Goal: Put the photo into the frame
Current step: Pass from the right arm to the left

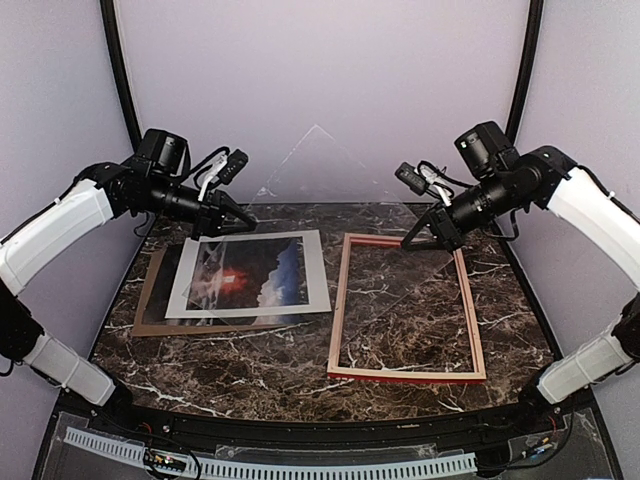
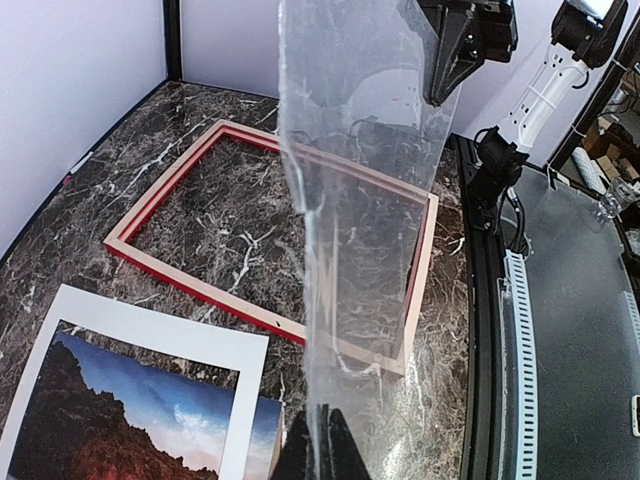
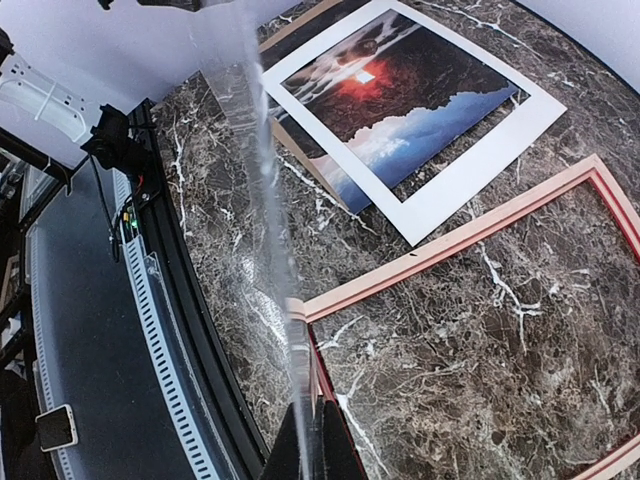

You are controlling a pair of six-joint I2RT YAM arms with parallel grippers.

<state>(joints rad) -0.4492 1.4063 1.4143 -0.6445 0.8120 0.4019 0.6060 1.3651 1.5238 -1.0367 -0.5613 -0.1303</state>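
Between the two arms a clear pane point(image 1: 330, 185) hangs above the marble table point(image 1: 270, 360). My left gripper point(image 1: 245, 224) point(image 2: 322, 440) is shut on its left corner. My right gripper point(image 1: 408, 243) point(image 3: 315, 440) is shut on the right corner. The sheet rises bowed from each set of jaws point(image 2: 370, 150) point(image 3: 265, 200). The frame point(image 1: 405, 375) point(image 2: 200, 287) point(image 3: 450, 242) lies flat on the right, pale back up, red showing along its edges, with nothing inside it. The photo point(image 1: 245, 273) point(image 2: 110, 410) point(image 3: 390, 90) lies face up on the left under a white mat point(image 1: 315, 280).
A brown backing board point(image 1: 150, 300) lies under the photo and mat, sticking out at the left and front. Purple walls close in the back and sides. A black rim and a slotted white strip point(image 1: 300, 468) run along the near edge.
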